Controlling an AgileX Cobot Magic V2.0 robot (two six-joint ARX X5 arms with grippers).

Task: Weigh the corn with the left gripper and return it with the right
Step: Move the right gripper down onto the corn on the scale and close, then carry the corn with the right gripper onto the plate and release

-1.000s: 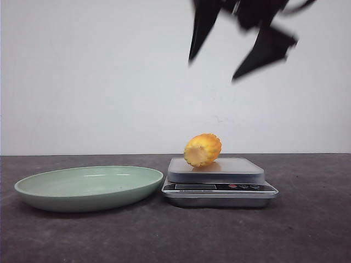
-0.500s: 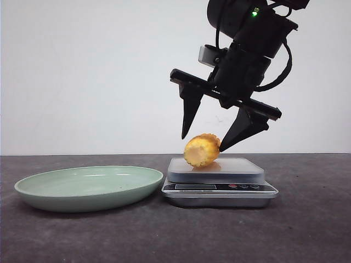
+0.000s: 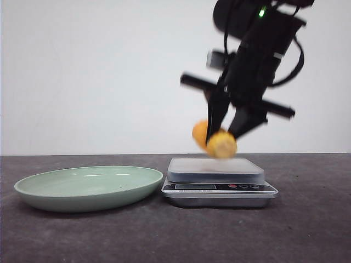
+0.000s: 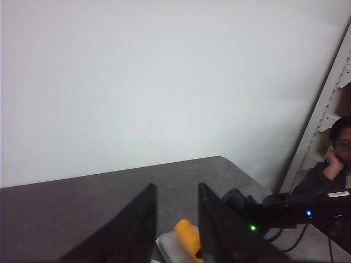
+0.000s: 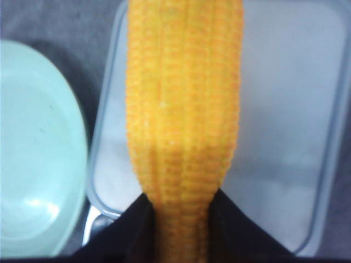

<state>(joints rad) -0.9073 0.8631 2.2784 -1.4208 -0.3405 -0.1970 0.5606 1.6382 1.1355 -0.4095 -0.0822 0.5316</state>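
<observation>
The corn (image 3: pixel 220 144) is a yellow-orange cob piece held just above the silver scale (image 3: pixel 219 185). My right gripper (image 3: pixel 218 138) is shut on it, one black finger on each side. In the right wrist view the corn (image 5: pixel 184 104) fills the middle, pinched between the fingers (image 5: pixel 123 233), over the scale's platform (image 5: pixel 285 137). My left gripper (image 4: pixel 176 187) is nearly closed and empty, high above the table and out of the front view. Between its fingers I see the corn (image 4: pixel 188 236) far below.
A pale green plate (image 3: pixel 33 192) lies left of the scale; its rim shows in the right wrist view (image 5: pixel 82 142). The dark table (image 3: pixel 307 230) runs to a white wall. A seated person (image 4: pixel 335 159) is beyond the table's far corner.
My right gripper came down over the corn on the scale, shut on it and lifted it slightly off the platform. The corn has turned in the grip.
</observation>
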